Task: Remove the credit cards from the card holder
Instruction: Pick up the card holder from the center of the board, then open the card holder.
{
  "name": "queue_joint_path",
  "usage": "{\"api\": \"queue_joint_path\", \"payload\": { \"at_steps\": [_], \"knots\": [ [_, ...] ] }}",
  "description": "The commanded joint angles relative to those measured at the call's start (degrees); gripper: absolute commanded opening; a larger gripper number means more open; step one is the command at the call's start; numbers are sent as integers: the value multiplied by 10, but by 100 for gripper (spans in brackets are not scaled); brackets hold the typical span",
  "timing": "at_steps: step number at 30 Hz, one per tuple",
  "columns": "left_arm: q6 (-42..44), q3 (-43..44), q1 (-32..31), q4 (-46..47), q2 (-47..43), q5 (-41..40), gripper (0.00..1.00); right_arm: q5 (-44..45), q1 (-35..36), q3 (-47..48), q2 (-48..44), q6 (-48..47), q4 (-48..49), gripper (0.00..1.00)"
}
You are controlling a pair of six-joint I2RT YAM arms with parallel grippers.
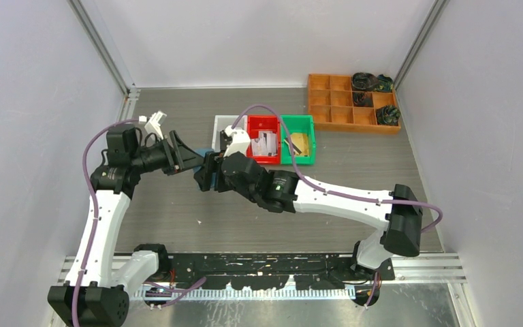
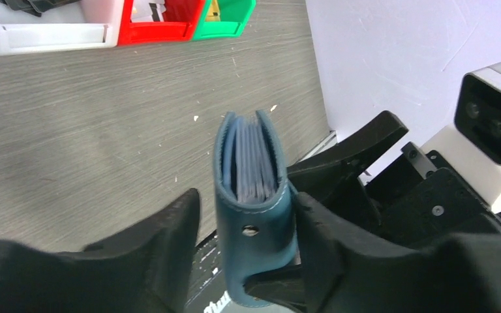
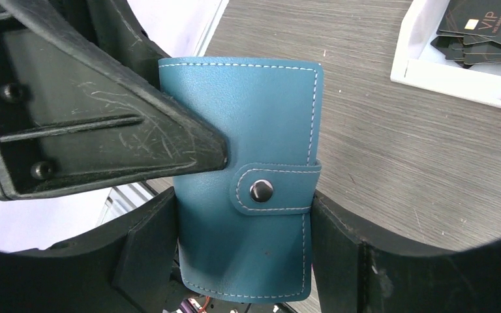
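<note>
The card holder is a teal-blue stitched case, held upright in the air with its snap tab closed. My right gripper is shut on it, one finger on each side edge. My left gripper straddles the holder: one finger touches it and the other stands a small gap away. Thin grey-blue sheet edges show in its open top; I cannot tell cards from pockets. In the top view both grippers meet at the holder, left of the table's centre.
A white bin holding black cards, a red bin and a green bin stand just behind the grippers. An orange divided tray with dark items sits at the back right.
</note>
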Motion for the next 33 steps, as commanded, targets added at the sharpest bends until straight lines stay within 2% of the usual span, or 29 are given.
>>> {"api": "queue_joint_path", "payload": {
  "at_steps": [1,3,6,8,11,15,20,27,33],
  "knots": [
    [-2,-4,4,20,-11,20,48,-7,8,42,2,-11,59,71],
    [2,1,4,18,-11,23,37,-14,8,39,2,-9,60,74],
    [22,10,4,5,-11,27,22,-30,5,24,-12,1,64,90],
    [36,17,4,-7,-10,27,15,-75,-8,14,-30,8,60,96],
    [55,27,4,-20,-8,36,9,-173,-45,-14,-66,28,65,98],
    [83,45,4,-46,-10,78,5,-328,-119,-69,-125,67,89,99],
    [85,55,4,-54,-29,157,4,-457,-179,-106,-163,87,133,98],
    [30,63,4,-20,-59,228,0,-561,-180,-95,-128,123,205,93],
    [-6,79,4,1,-80,282,0,-583,-180,-90,-113,136,229,85]
  ]
}}
